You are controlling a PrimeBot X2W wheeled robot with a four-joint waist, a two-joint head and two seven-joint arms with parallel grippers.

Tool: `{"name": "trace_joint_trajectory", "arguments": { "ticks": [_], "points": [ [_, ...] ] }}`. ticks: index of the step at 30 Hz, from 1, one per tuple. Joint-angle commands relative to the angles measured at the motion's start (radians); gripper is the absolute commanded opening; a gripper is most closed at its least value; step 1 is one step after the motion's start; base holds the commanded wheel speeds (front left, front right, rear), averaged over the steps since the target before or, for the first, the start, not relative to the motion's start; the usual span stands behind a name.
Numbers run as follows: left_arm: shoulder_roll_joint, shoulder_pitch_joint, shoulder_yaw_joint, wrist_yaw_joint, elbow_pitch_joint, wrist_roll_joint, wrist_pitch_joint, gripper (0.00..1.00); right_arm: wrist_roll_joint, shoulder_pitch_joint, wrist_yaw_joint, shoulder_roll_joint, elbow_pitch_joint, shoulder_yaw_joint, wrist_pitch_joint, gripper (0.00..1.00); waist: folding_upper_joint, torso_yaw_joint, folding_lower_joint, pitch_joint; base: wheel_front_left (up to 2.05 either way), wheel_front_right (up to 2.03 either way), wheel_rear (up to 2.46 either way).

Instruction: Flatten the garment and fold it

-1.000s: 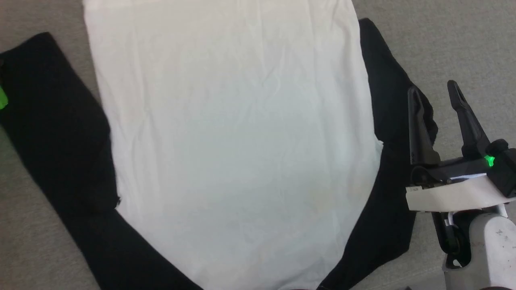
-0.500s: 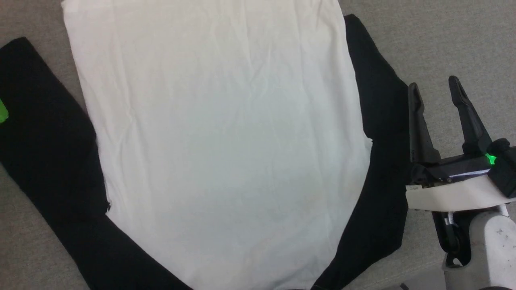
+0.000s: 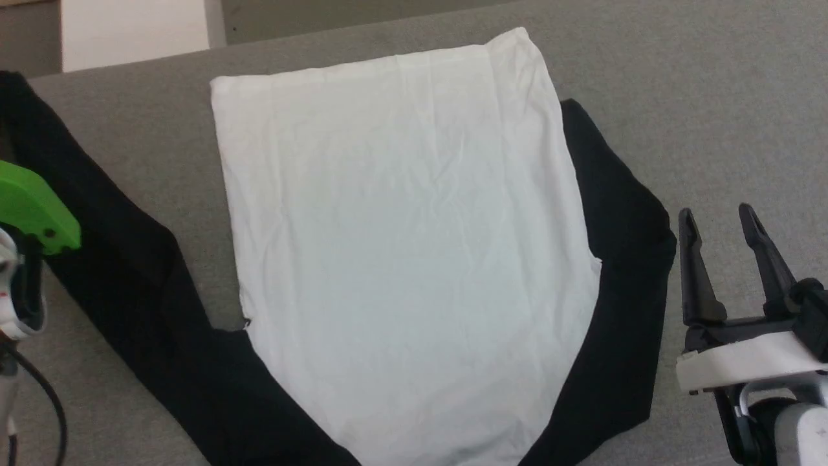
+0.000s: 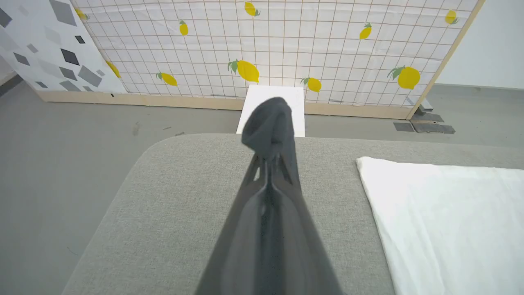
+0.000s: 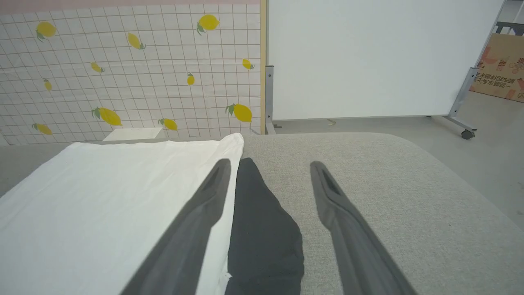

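Nearest us, low on the right, the right hand (image 3: 715,213) is spread wide and holding nothing. It hovers just beside the outer edge of the right sleeve (image 3: 621,259). From its own wrist, one finger sits over the seam where white meets black, the other over bare bench (image 3: 711,97), with the sleeve's end between them.

Over on the left, the left hand (image 4: 268,164) is clenched tight on a bunch of black cloth from the left sleeve (image 3: 129,272), held up off the bench.

Between the two lies the garment (image 3: 414,246), plain white side up and lightly creased, its hem toward the far edge.

The count: one garment, two black sleeves, two hands.

Beyond the bench there's one white block (image 3: 129,29), then a lemon-print screen (image 4: 286,41), a white panel (image 5: 368,61) and a cardboard box (image 5: 499,69).
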Motion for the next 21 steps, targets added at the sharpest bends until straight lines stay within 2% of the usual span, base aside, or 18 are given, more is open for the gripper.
{"name": "trace_joint_trajectory", "arguments": {
  "ticks": [1,6,10,14,16,21],
  "points": [
    [-0.012,0.033,-0.013,0.015,-0.059,0.026,-0.014,0.00,-0.005,0.023,-0.002,0.003,-0.012,-0.005,0.009,1.00,0.0000,0.093,0.0001,-0.128,0.00,0.00,0.00],
    [-0.072,0.079,-0.105,0.045,-0.279,0.071,-0.019,0.00,0.001,0.062,-0.002,0.003,-0.041,-0.017,0.036,1.00,0.0000,0.130,0.0001,-0.177,0.00,0.00,0.00],
    [-0.177,0.053,-0.240,0.021,-0.378,0.095,-0.017,0.00,0.001,0.071,-0.002,0.003,-0.059,-0.009,0.053,1.00,0.0000,0.143,0.0001,-0.195,0.00,0.00,0.00],
    [-0.316,-0.026,-0.406,-0.060,-0.344,0.100,-0.011,0.00,0.002,0.069,-0.002,0.003,-0.069,-0.004,0.064,1.00,0.0000,0.146,0.0001,-0.199,0.00,0.00,0.00],
    [-0.401,-0.072,-0.498,-0.120,-0.275,0.095,-0.007,0.00,0.005,0.069,-0.002,0.003,-0.070,0.001,0.066,1.00,0.0000,0.140,0.0001,-0.199,0.00,0.00,0.00],
    [-0.557,-0.140,-0.677,-0.242,-0.067,0.105,-0.010,0.00,0.017,0.068,-0.002,0.003,-0.067,0.004,0.065,1.00,0.0000,0.103,0.0001,-0.187,0.00,0.00,0.00]
  ]
}}
